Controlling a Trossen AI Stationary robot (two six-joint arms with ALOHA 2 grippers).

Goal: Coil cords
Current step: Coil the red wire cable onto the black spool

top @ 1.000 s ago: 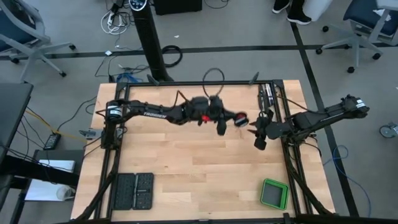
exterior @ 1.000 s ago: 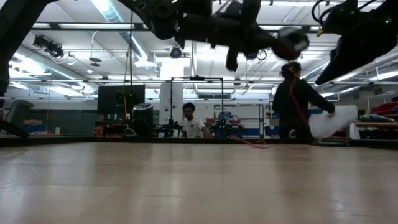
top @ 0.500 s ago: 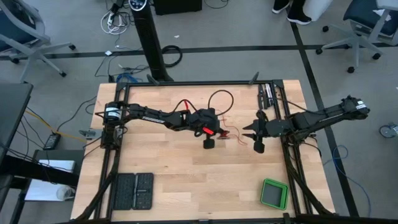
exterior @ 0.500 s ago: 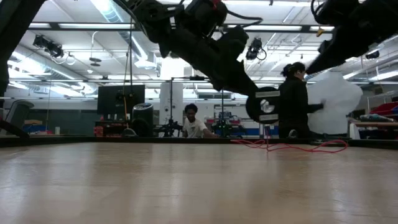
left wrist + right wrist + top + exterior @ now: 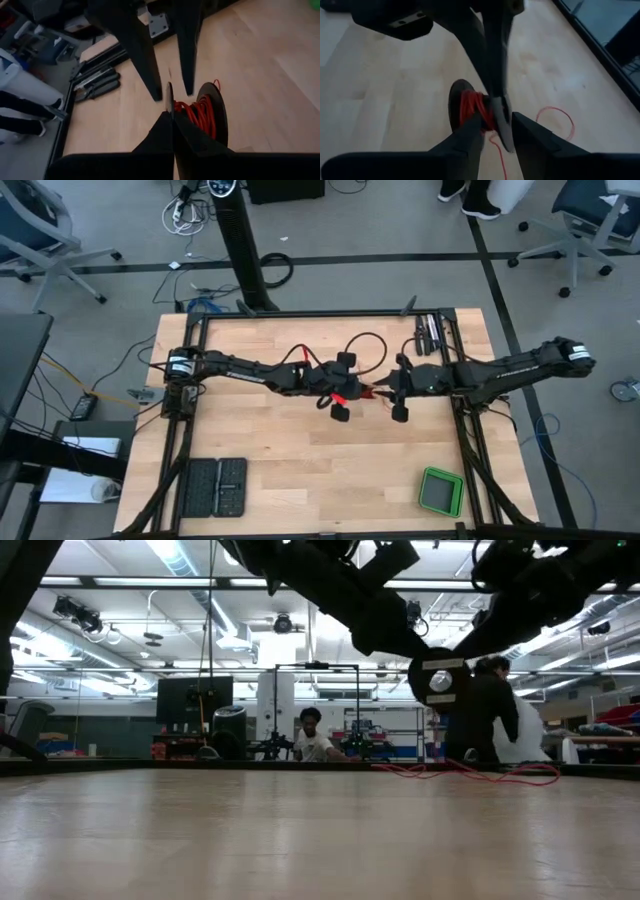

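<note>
The cord [image 5: 472,111] is thin and red-orange, and much of it is wound on a small dark spool [image 5: 212,107] with two disc flanges. The spool hangs above the table's middle [image 5: 437,680]. The rest of the cord lies in loose loops on the wood [image 5: 470,772] [image 5: 555,122]. My left gripper [image 5: 172,117] [image 5: 355,392] comes in from the table's left and is shut on the spool. My right gripper [image 5: 497,120] [image 5: 385,388] comes in from the right, open. Its fingers stand on either side of the flange that the left one holds. My left gripper pinches the rim of one spool flange [image 5: 170,97] between its two shut fingers. The fingers slant down from the table's left. The spool is clear of the table, and cord trails slack from it down to the wood. My right gripper straddles that same flange [image 5: 503,122], with one finger [image 5: 476,125] at the wound cord. I cannot tell whether it touches.
A green box [image 5: 441,491] sits near the front right corner and two flat black trays [image 5: 213,487] near the front left. Dark tools [image 5: 428,335] lie along the far right frame rail. People [image 5: 310,735] [image 5: 495,710] stand in the room beyond the far edge.
My left gripper has rolled about its own axis and sunk toward the table's near edge. It has carried the spool lower and turned it about. My right gripper has gone toward the table's left, up to the spool. More cord now lies on the table.
</note>
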